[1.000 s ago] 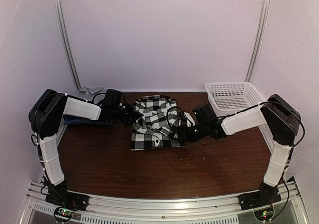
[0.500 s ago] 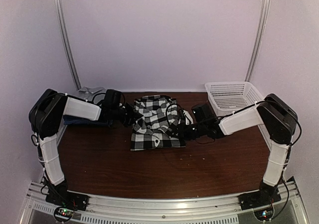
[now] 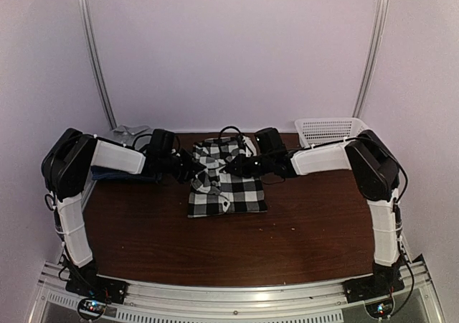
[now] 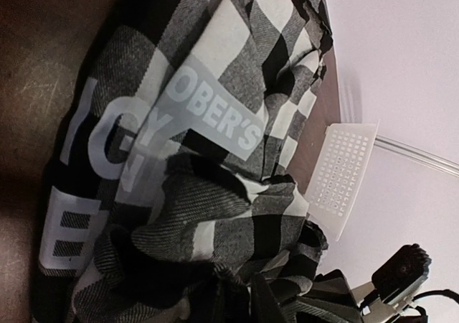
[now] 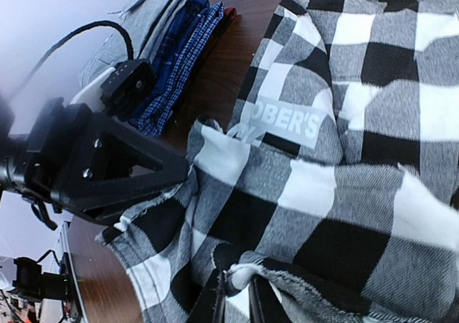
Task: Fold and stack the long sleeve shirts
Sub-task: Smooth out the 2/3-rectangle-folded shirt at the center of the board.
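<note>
The black-and-white plaid long sleeve shirt (image 3: 229,194) lies partly folded in the middle of the brown table (image 3: 237,244). My left gripper (image 3: 196,171) is shut on its left edge, and the left wrist view shows bunched plaid (image 4: 215,57) between the fingers (image 4: 265,305). My right gripper (image 3: 232,167) hovers over the shirt's upper middle, shut on a fold of plaid cloth (image 5: 373,122) that shows pinched at its fingers (image 5: 260,305). Both grippers stand close together. A stack of folded shirts, grey (image 5: 154,14) on dark blue (image 5: 179,57), lies at the left behind the left arm.
A white mesh basket (image 3: 330,129) stands at the back right corner, half hidden by the right arm. The dark blue folded shirt (image 3: 115,174) peeks from under the left forearm. White walls and metal poles close in the back.
The right arm swung from the shirt's right edge left and back over the shirt. Its jaws closed on plaid cloth and drew it along. The left arm has held still.
</note>
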`<control>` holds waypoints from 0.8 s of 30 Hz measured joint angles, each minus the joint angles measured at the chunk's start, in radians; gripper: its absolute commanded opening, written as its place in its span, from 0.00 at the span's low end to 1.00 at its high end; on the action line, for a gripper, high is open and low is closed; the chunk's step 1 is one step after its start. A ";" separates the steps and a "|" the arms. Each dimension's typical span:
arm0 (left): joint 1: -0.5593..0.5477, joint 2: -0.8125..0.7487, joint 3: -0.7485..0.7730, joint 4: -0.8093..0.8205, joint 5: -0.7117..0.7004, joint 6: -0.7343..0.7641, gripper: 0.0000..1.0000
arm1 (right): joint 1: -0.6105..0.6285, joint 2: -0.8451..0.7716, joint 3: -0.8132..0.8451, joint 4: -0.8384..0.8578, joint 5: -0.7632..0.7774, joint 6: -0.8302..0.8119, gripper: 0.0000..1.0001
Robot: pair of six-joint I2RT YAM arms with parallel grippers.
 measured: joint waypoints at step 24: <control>0.000 -0.011 -0.021 0.103 0.044 -0.041 0.56 | 0.039 -0.051 0.186 -0.275 0.156 -0.230 0.59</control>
